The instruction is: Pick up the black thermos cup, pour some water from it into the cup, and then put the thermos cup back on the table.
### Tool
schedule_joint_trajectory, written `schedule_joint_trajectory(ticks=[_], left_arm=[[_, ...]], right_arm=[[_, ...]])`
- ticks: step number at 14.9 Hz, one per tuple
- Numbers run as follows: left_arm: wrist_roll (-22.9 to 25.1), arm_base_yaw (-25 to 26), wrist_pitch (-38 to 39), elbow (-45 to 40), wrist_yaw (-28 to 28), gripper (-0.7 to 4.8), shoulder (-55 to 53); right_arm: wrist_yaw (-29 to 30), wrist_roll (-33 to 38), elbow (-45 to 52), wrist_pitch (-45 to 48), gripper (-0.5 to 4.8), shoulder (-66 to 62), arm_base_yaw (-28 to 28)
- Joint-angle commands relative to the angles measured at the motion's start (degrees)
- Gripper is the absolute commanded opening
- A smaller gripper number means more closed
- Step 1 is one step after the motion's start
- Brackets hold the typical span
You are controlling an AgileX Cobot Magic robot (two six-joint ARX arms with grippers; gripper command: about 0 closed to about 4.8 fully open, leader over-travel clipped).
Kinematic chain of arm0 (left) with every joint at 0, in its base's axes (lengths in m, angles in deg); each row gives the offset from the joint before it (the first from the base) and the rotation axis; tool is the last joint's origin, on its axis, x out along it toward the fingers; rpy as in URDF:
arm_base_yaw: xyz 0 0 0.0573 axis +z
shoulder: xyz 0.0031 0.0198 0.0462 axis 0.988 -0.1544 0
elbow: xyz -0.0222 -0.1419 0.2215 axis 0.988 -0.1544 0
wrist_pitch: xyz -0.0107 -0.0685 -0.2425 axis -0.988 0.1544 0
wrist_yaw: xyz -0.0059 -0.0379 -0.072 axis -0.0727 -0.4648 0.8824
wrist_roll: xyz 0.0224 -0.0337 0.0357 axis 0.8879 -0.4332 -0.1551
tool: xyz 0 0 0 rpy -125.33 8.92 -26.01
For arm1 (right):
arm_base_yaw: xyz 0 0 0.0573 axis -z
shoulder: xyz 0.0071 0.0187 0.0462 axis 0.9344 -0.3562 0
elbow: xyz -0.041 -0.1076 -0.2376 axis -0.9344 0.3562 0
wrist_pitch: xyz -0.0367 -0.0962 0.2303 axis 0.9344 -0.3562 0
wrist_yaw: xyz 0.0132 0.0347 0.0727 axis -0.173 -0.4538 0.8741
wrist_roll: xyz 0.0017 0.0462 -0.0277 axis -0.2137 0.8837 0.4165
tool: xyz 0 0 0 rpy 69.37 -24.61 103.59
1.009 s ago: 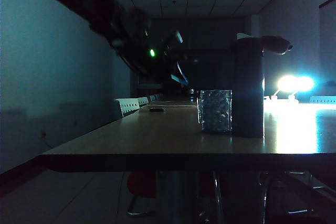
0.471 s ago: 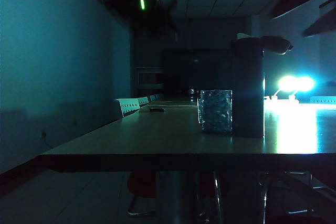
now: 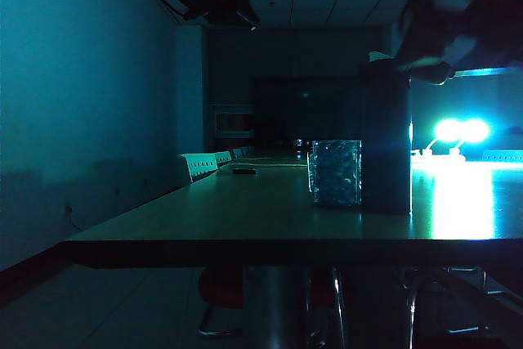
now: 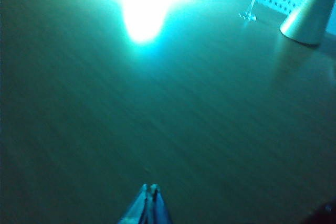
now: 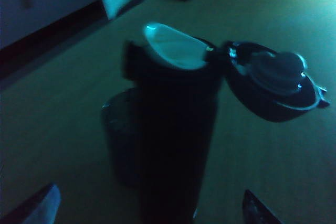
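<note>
Exterior view: thermos (image 3: pixel 386 140) upright on tabletop (image 3: pixel 245 218), touching glass (image 3: pixel 335 172). Your right hand (image 5: pixel 149 205) spread wide, nearing thermos, nothing held. Left hand (image 4: pixel 149 188) clenched, empty, raised. Grab, pour, return all remain.

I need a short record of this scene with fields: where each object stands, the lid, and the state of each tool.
thermos: black thermos cup upright on the table
lid: flipped open, jutting sideways
glass: cup on the table, close beside the thermos
left tool: shut, empty, above bare tabletop
right tool: open, fingertips either side of the thermos, not gripping yet
pouring: not started
</note>
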Motion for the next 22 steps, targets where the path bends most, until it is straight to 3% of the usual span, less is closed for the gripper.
schedule_joint_trajectory(ticks=[1,7,11,22], left_arm=[[0.0,-0.2,0.5,0.3,0.4,-0.08,0.6],[0.0,-0.2,1.2,0.3,1.9,-0.08,0.7],[0.0,-0.2,1.2,0.3,1.9,-0.08,0.7],[0.0,-0.2,2.5,0.3,2.2,-0.08,0.7]], right_arm=[[-3.7,3.7,-0.1,10.5,4.79,-6.6,-1.1],[-7.7,8.5,-0.5,24.9,4.79,-19.7,-2.7],[-9.6,8.4,-1.0,26.5,4.79,-22.4,-2.7],[-7.8,7.1,-8.4,26.2,4.79,-28.7,-2.7]])
